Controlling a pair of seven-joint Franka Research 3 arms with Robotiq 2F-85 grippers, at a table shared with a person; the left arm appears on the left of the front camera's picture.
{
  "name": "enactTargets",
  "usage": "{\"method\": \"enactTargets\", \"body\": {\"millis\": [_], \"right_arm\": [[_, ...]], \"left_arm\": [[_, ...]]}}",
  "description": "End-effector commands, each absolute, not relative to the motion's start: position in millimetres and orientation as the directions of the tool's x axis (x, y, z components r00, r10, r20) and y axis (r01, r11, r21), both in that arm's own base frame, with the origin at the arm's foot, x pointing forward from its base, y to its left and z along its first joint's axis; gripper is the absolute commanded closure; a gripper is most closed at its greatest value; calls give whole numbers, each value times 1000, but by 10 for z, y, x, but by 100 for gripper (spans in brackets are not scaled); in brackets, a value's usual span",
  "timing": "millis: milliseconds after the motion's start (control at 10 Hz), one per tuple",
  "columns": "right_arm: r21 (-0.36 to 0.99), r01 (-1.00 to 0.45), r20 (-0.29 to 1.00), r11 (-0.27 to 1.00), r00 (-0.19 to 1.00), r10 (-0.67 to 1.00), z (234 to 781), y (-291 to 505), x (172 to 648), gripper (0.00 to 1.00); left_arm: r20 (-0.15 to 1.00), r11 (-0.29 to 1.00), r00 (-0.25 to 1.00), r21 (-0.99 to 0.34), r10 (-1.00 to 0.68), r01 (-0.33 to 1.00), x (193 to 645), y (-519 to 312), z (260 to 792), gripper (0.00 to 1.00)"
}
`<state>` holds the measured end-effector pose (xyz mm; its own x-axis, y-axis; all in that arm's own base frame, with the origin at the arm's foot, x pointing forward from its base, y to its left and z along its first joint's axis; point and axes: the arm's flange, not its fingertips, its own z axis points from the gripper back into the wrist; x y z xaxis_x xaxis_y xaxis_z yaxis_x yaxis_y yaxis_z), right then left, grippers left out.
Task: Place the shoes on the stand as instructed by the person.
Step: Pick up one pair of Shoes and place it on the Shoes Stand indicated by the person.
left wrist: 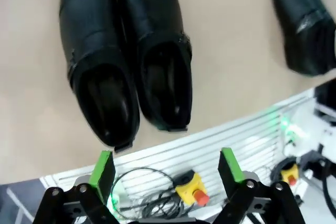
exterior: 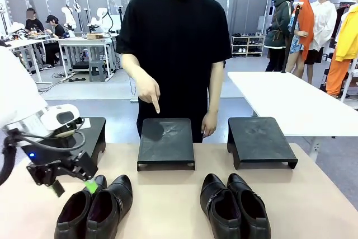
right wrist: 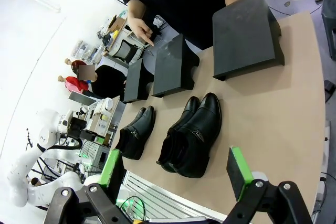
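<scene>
Glossy black leather dress shoes, left pair point(exterior: 95, 208) and right pair point(exterior: 235, 205), sit on the tan table point(exterior: 168, 205) while left gripper point(exterior: 74, 187) and right gripper point(right wrist: 176, 169) hang spread and empty, seemingly because the person's hand point(exterior: 148, 89) is pointing out the middle black stand point(exterior: 166, 141).

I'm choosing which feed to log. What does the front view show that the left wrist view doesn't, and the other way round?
Front: the person pointing down at the middle stand, the left stand and right stand beside it, and the whole right pair. Left wrist: the near edge of the table and a yellow stop button below it. Both: the left pair, the open left claw near it, and one shoe of the right pair.
</scene>
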<state>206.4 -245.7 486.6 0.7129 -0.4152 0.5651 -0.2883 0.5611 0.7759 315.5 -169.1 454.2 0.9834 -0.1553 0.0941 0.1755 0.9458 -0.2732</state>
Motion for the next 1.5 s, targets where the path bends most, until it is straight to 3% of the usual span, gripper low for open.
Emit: {"method": "enactTargets", "body": {"millis": [0,500,1200,1300,1400], "right_arm": [[768,-309,583,561,700,-412,4863,-2465,2064,0],[768,-309,583,561,700,-412,4863,-2465,2064,0],[768,-309,583,561,700,-412,4863,-2465,2064,0],[768,-309,583,561,700,-412,4863,-2465,2064,0],[768,-309,583,561,700,-412,4863,-2465,2064,0]], "left_arm": [[165,959,982,-250,-94,134,3073,-1784,4116,0],[116,994,992,-95,-50,61,3119,-1748,3736,0],[9,988,999,-143,-49,50,3192,-1740,3341,0],[19,986,995,-136,-97,98,3181,-1749,3341,36],[18,983,993,-142,-113,114,3177,-1756,3355,60]]}}
